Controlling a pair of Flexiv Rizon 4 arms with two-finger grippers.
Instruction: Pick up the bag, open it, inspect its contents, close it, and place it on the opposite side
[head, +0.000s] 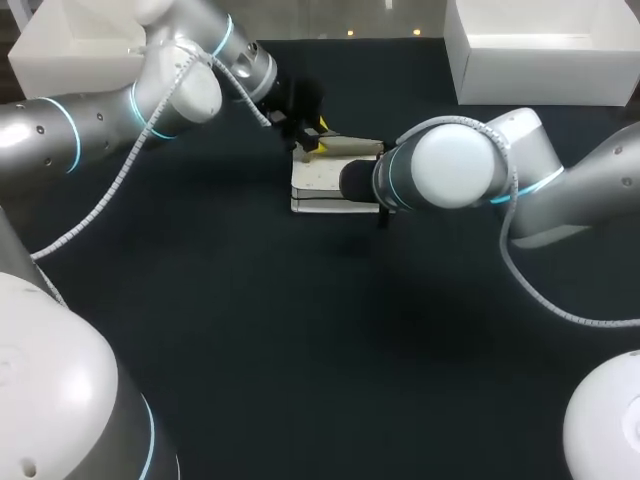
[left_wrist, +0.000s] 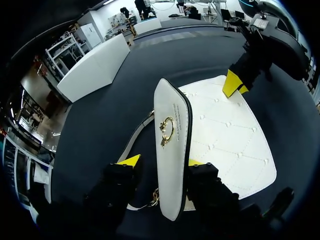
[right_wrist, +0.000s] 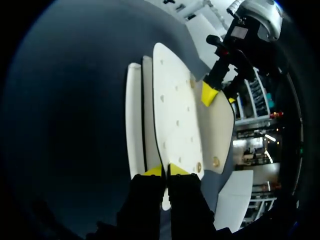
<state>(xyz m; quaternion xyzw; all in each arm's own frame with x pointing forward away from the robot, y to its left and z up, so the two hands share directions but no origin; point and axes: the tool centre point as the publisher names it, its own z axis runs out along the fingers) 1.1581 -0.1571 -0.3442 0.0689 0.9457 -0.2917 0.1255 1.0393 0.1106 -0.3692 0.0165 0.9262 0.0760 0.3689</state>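
Note:
The white quilted bag (head: 325, 185) lies flat at the middle of the dark table. Its flap (left_wrist: 172, 145), with a gold ring clasp (left_wrist: 167, 131), stands up on edge between the fingers of my left gripper (left_wrist: 162, 162). One fingertip (left_wrist: 196, 163) rests against the flap, while the other (left_wrist: 131, 161) stands a little off it, so the gripper is open. My right gripper (right_wrist: 165, 171) is shut on the edge of the bag's quilted front panel (right_wrist: 172, 110). In the head view its fingers are hidden under the right wrist (head: 400, 178).
A white box (head: 540, 50) stands at the back right and another (head: 70, 55) at the back left. The bag's strap (left_wrist: 137, 137) trails on the table beside the left gripper.

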